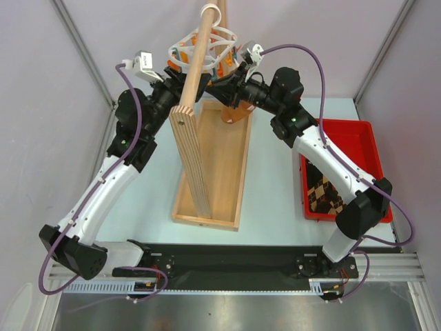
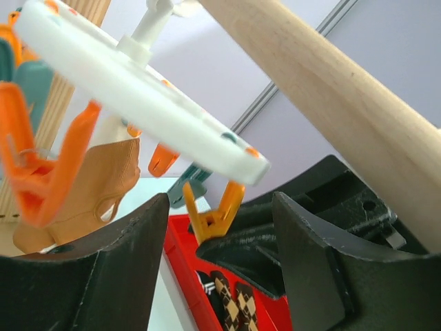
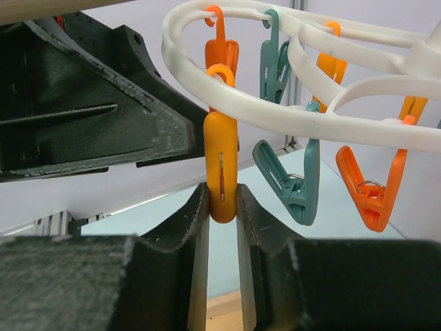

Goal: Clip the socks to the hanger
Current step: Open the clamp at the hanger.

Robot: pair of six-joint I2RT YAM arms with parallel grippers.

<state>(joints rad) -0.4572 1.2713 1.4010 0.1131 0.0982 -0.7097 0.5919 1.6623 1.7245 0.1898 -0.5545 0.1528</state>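
The white ring hanger hangs from the wooden pole, with orange and teal pegs dangling under it. My right gripper is shut on the lower end of an orange peg under the hanger's ring. My left gripper is open just below the ring, its fingers apart from that same peg. A tan sock hangs below the ring by another orange peg; which peg holds it I cannot tell. Argyle socks and a black striped one lie in the red bin.
The wooden pole stand rises from a wooden tray base between the arms. A thick pole runs close over my left gripper. A teal peg and an orange peg hang right of the pinched one.
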